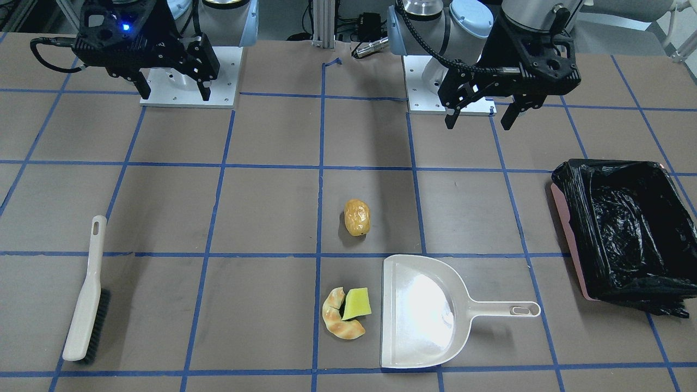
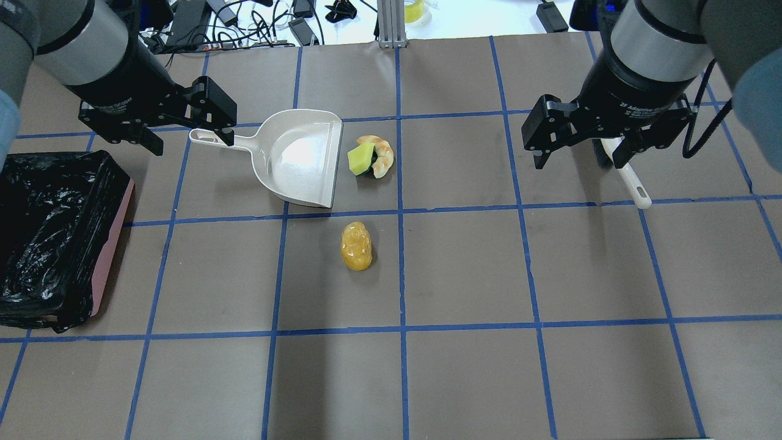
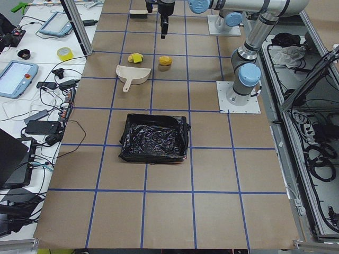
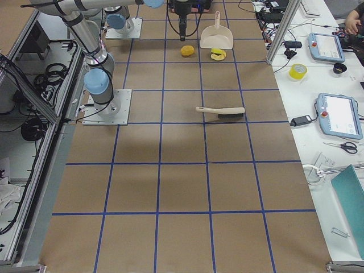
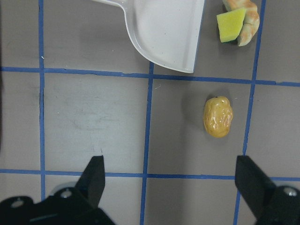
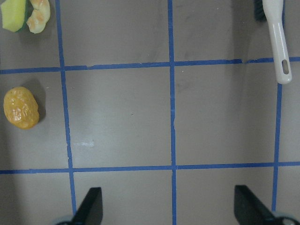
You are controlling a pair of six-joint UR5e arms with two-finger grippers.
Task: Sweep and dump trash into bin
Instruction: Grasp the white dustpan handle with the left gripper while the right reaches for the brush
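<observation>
The trash lies mid-table: a golden-brown potato-like lump, and a tan bread crescent touching a yellow-green wedge just off the mouth of the beige dustpan. The pink bin with its black bag stands at the table's end on my left. My left gripper is open and empty, held high; in the overhead view it overlaps the dustpan's handle. My right gripper is open and empty, held high near the brush.
The brush lies flat on my right side, its handle end showing in the right wrist view. The left wrist view shows the lump and the dustpan's lip. Blue tape lines grid the brown table.
</observation>
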